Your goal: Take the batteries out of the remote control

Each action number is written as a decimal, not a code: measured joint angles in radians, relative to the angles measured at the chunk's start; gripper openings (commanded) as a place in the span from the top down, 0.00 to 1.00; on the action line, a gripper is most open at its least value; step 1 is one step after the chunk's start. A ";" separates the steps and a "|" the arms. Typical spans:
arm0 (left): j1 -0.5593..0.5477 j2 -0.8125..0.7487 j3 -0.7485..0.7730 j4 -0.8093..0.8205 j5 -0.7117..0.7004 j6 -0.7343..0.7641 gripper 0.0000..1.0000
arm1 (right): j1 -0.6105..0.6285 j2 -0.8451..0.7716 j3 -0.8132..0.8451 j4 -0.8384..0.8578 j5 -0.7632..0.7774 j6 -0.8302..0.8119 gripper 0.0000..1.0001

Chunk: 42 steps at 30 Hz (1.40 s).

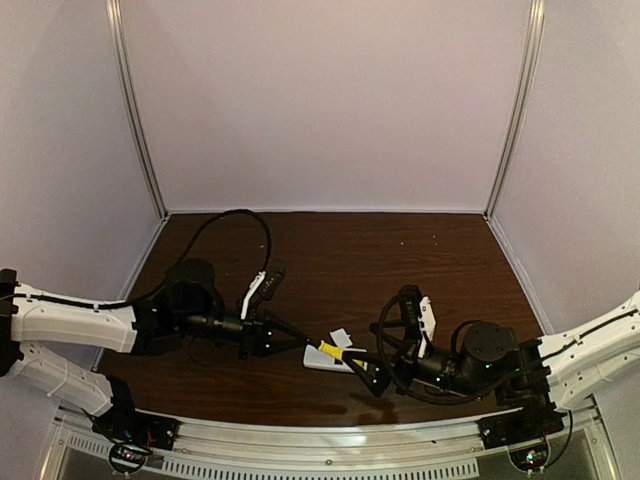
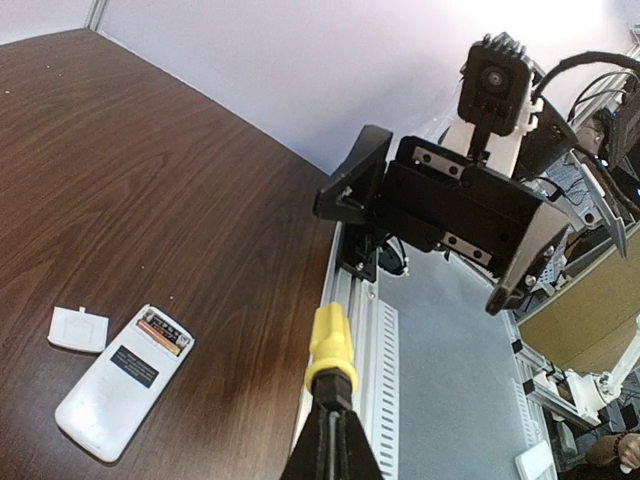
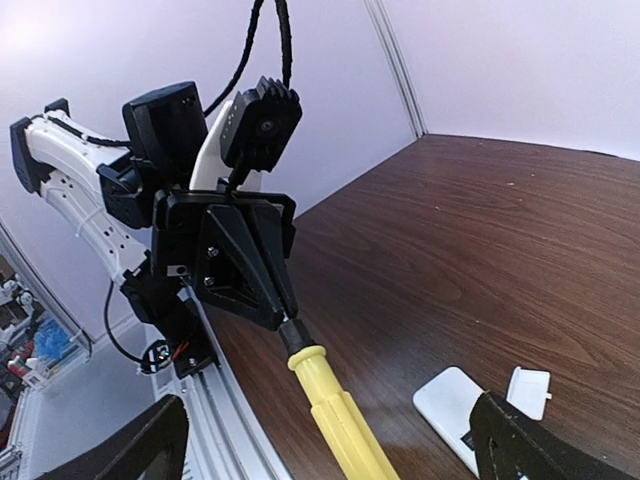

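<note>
Top view: we see the left gripper clamped on a yellow-handled metal screwdriver, near the small flat white plastic remote control. Left wrist: the tiny orange and dark batteries sit in its open bay. Right wrist: the right gripper gapes around the handle; we'd close squarely mid-handle.

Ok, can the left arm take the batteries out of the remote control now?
Probably not yet: the left claw is shut on the yellow-handled screwdriver, so it is busy. The batteries themselves lie uncovered in the remote control.
</note>
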 measured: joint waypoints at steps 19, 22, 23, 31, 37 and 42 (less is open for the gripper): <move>0.000 -0.198 -0.099 0.120 -0.002 -0.091 1.00 | -0.061 0.198 -0.073 0.539 -0.350 0.111 0.19; 0.000 -0.204 -0.107 0.138 0.000 -0.100 1.00 | -0.065 0.247 -0.068 0.588 -0.380 0.129 0.25; 0.000 -0.208 -0.109 0.143 0.001 -0.101 1.00 | -0.065 0.261 -0.064 0.602 -0.388 0.132 0.26; 0.000 -0.222 -0.116 0.179 0.003 -0.105 1.00 | -0.074 0.308 -0.029 0.674 -0.412 0.161 0.37; 0.000 -0.220 -0.116 0.198 0.004 -0.105 1.00 | -0.082 0.320 -0.009 0.682 -0.407 0.182 0.44; 0.000 -0.215 -0.116 0.208 0.004 -0.105 1.00 | -0.088 0.332 0.004 0.682 -0.402 0.193 0.52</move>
